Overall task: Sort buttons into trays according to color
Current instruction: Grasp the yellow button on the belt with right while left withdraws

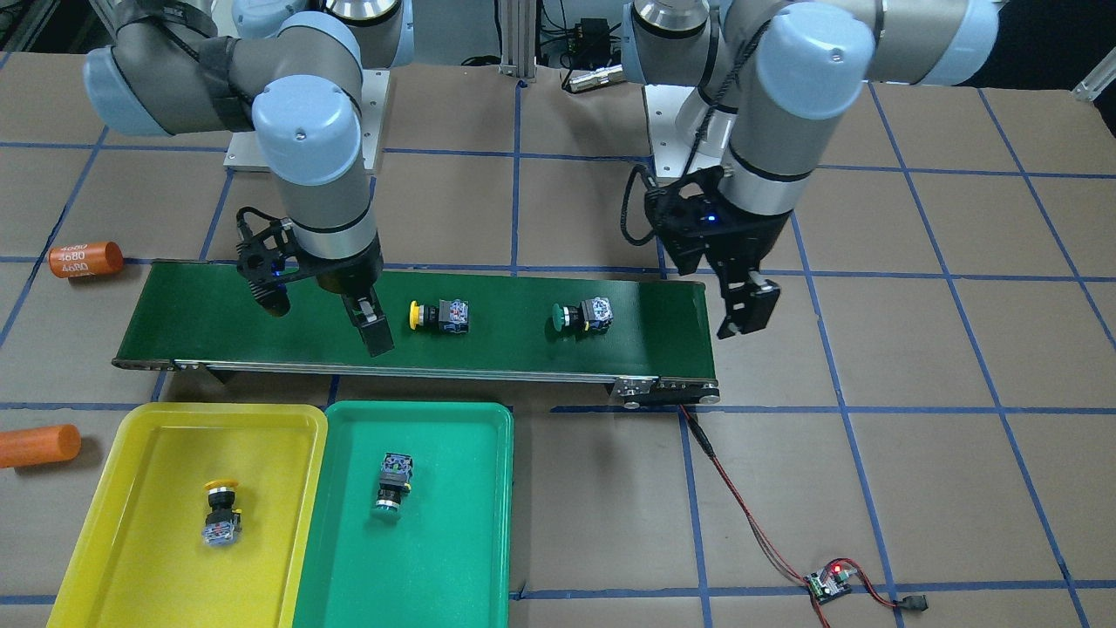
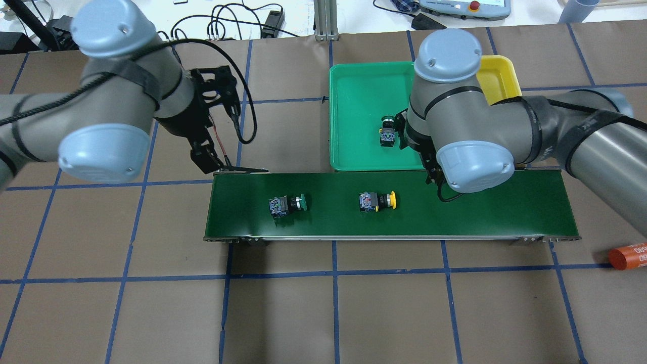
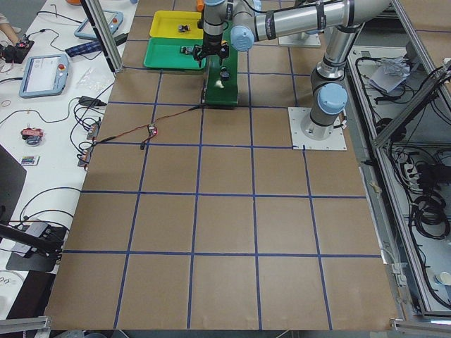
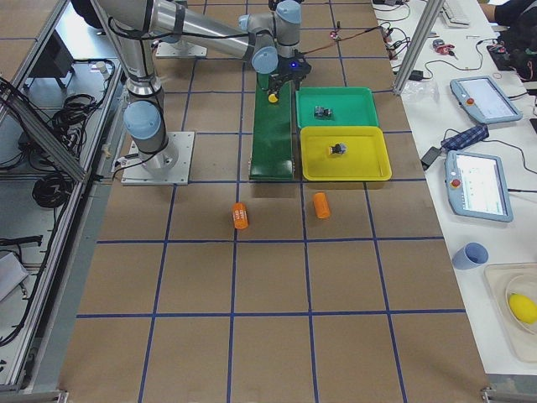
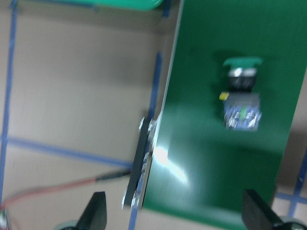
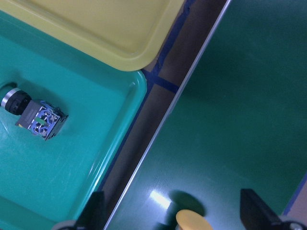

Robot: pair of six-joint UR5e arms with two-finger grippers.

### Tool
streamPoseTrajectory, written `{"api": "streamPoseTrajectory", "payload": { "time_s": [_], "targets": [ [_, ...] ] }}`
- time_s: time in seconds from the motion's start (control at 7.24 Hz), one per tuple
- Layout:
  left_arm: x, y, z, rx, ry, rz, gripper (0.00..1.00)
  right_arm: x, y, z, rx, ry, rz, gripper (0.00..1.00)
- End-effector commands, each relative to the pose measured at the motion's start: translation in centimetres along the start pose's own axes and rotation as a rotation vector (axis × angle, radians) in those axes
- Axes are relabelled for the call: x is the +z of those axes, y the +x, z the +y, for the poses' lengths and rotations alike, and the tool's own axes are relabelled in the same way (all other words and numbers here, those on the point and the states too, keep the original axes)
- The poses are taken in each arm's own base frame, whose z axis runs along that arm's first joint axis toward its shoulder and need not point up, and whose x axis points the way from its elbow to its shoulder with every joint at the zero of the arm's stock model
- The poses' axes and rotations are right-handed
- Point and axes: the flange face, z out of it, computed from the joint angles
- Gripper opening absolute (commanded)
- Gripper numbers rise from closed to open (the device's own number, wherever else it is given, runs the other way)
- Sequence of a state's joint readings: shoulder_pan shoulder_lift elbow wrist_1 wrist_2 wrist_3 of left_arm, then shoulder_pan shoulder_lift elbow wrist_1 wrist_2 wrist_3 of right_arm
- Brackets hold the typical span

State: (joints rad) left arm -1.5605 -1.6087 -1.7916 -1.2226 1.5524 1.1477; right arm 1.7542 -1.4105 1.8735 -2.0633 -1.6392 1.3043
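The yellow button lies on its side mid-frame on the belt. It looks light and rigid, and its smooth domed cap is likely slippery, so pinching across the squarish contact block seems surest. The green button to its right should handle alike. A second yellow button sits in the yellow tray at lower left, and a second green button in the adjoining green tray. That makes four buttons and two trays on the counter. The right pincer and left pincer are both spread and empty.
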Motion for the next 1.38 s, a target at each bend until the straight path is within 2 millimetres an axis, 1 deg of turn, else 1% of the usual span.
{"api": "streamPoseTrajectory", "payload": {
  "time_s": [0.0,0.14,0.28,0.41,0.55,0.69,0.83,0.97,1.1,1.24],
  "targets": [
    [-2.7,-4.1,5.3,-0.469,0.006,-0.024,1.0,0.5,-0.2,2.3,0.098,-0.008,0.008,1.0],
    [-2.5,-4.7,5.7,-0.533,0.0,-0.024,1.0,1.3,-0.3,2.4,0.138,-0.012,0.023,1.0],
    [-2.6,-4.5,5.4,-0.681,-0.01,-0.017,1.0,1.8,-0.2,2.6,0.165,-0.013,0.034,1.0],
    [-2.8,-4.6,4.9,-0.873,-0.025,0.006,1.0,3.2,0.7,3.1,0.17,-0.035,0.062,1.0],
    [-3.9,-3.8,4.5,-1.018,-0.053,0.02,1.0,3.7,1.1,3.2,0.168,-0.041,0.069,1.0],
    [-4.4,-3.2,4.2,-1.132,-0.105,0.059,1.0,3.9,1.2,3.3,0.168,-0.042,0.078,1.0],
    [-5.3,-2.0,2.5,-1.255,-0.133,0.076,1.0,4.8,1.6,3.4,0.167,-0.045,0.098,1.0],
    [-6.6,0.8,-0.7,-1.243,-0.132,0.061,1.0,5.6,1.6,3.4,0.164,-0.047,0.11,0.98],
    [-8.0,3.3,-2.3,-1.202,-0.128,0.019,1.0,6.1,1.6,3.4,0.161,-0.047,0.119,0.63],
    [-8.7,3.2,-2.3,-1.203,-0.111,0.001,1.0,5.9,1.5,3.3,0.156,-0.048,0.113,0.14]
  ]
}}
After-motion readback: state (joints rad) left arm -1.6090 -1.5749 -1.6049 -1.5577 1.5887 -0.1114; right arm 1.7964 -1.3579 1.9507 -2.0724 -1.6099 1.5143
